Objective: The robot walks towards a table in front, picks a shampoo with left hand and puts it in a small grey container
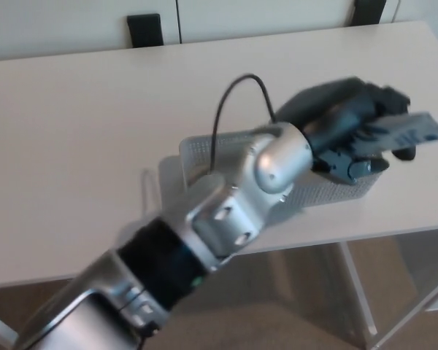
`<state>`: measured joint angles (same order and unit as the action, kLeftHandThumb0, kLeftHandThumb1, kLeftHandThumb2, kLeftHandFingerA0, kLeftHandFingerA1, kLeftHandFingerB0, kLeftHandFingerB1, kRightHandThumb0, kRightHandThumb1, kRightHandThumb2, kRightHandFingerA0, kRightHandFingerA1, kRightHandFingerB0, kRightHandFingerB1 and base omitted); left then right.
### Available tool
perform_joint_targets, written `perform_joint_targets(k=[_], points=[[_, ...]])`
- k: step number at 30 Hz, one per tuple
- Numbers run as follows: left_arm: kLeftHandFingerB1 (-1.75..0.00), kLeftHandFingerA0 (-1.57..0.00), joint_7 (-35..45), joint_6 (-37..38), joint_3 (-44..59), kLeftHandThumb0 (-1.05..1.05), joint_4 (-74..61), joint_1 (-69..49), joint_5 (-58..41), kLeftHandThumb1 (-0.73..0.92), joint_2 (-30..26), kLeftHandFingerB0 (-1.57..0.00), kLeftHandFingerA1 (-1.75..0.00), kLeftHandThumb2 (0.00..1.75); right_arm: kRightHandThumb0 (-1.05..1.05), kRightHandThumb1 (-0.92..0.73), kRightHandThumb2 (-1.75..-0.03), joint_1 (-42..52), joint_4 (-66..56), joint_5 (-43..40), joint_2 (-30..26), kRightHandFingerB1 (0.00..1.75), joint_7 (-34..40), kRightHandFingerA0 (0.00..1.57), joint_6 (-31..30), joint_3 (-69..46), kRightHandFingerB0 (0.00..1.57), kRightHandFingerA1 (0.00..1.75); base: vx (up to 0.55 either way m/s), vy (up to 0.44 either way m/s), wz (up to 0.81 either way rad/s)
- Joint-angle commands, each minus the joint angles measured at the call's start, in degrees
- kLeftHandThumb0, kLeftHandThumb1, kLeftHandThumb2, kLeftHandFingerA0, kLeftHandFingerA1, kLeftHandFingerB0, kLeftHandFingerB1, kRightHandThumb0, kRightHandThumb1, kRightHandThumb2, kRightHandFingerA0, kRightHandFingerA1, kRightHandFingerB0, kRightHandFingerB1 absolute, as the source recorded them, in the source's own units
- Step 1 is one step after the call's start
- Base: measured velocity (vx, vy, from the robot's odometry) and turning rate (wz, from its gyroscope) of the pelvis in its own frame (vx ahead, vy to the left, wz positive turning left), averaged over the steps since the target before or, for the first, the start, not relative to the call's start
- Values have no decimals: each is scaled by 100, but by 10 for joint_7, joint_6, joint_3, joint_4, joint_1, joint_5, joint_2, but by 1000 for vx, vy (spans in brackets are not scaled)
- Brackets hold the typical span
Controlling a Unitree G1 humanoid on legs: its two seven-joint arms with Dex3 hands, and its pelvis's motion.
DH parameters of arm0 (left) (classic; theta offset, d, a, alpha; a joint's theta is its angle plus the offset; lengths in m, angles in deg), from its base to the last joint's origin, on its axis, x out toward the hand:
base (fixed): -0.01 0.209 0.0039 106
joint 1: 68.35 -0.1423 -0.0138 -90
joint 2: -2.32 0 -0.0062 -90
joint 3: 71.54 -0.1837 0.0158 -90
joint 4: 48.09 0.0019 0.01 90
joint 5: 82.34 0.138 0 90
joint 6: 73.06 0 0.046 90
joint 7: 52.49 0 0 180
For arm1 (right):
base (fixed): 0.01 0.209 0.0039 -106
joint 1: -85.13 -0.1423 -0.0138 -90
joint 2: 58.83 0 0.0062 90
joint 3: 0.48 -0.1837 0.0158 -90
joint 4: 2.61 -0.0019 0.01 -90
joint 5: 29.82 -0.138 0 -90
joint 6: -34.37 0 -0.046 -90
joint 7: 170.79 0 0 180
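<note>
**Left hand point(339, 120) gripped the shampoo point(412, 131) at the container's point(193, 154) right end.**

The black fingers point(348, 159) were closed around the shampoo, a blurred tube lying nearly level. Its free end stuck out to picture right, past the grey container's end. The silver forearm point(277, 162) crossed above the container and hid most of it. The container sat on the white table point(73, 124).
</note>
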<state>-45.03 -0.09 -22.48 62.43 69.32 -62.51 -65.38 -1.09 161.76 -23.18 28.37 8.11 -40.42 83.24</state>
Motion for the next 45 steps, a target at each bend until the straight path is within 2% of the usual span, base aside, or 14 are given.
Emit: perform_joint_targets(k=[1, 2, 5, 7, 8, 12, 15, 18, 19, 20, 21, 24, 41, 45], points=[[-155, -79, -59, 13, -20, -27, 88, 31, 83, 72, 9, -57, -175, 64, -30, -67, -60, -1, 8, 5, -5, 41, 5, 72, -7, 7, 57, 47, 0, 0, 0], [-84, -74, -58, 8, -18, -33, 104, 36, 86, 74, 7, -56, -163, 64, -28, -69, -60, -2, 8, 5, -5, 41, 3, 73, -7, 8, 58, 47, 0, 0, 0], [-66, -73, -43, -4, -13, -28, 133, 52, 94, 71, 0, -54, -156, 64, -29, -69, -60, 0, 4, 2, -5, 41, -1, 73, -4, 9, 57, 47, 0, 0, 0], [-59, -76, -43, 6, -4, -22, 140, 56, 96, 69, -8, -59, -147, 60, -29, -69, -60, 1, -1, 7, -7, 42, 0, 73, -3, 16, 57, 48, 0, 0, 0], [-51, -74, -42, 12, -1, -20, 148, 62, 98, 70, -13, -62, -113, 61, -28, -69, -60, -1, 0, 8, -6, 41, 1, 74, -4, 17, 57, 48, 0, 0, 0], [-47, -78, -77, 44, 23, -33, 167, 62, 100, 80, -22, -61, -113, 64, -30, -69, -60, -4, 6, 11, -6, 40, 2, 72, -8, 23, 57, 46, 0, 0, 0], [-62, -77, -81, 52, 41, -34, 161, 56, 98, 77, -27, -65, -150, 67, -29, -69, -60, -3, 5, 13, -5, 40, 8, 70, -8, 28, 56, 46, 0, 0, 0], [-55, -79, -77, 37, 53, -32, 149, 49, 101, 81, -26, -68, -138, 63, -29, -68, -60, 1, 4, 20, -9, 41, 8, 70, -5, 37, 56, 47, 0, 0, 0], [-49, -75, -77, 8, 53, -44, 137, 53, 112, 76, -25, -58, -96, 63, -30, -68, -60, 2, 2, 20, -9, 41, 6, 71, -3, 39, 57, 47, 0, 0, 0], [-40, -22, -32, -22, 41, -70, 126, 61, 121, 56, -32, -12, -50, 89, -29, -69, -60, 4, 0, 23, -9, 41, 7, 71, 1, 43, 58, 47, 0, 0, 0], [-17, -2, -8, -37, 35, -80, 120, 67, 126, 51, -37, -6, -17, 89, -30, -68, -59, 2, -1, 24, -10, 41, 9, 72, 2, 45, 58, 47, 0, 0, 0], [0, 0, 2, -46, 35, -87, 111, 63, 129, 49, -45, 0, 0, 89, -29, -68, -59, -8, -1, 27, -11, 41, 6, 70, -2, 50, 57, 46, 0, 0, 0], [-8, 0, 48, -53, 58, -103, 63, 28, 125, 65, -79, 0, 0, 61, -30, -70, -60, -17, 3, 30, -1, 40, 9, 68, -15, 62, 56, 47, 0, 0, 0], [-2, 0, 86, -61, 90, -88, -100, 8, 128, 49, -133, 0, 0, 91, -31, -70, -60, -16, -1, 27, 2, 40, 8, 68, -11, 60, 56, 46, 0, 0, 0]])
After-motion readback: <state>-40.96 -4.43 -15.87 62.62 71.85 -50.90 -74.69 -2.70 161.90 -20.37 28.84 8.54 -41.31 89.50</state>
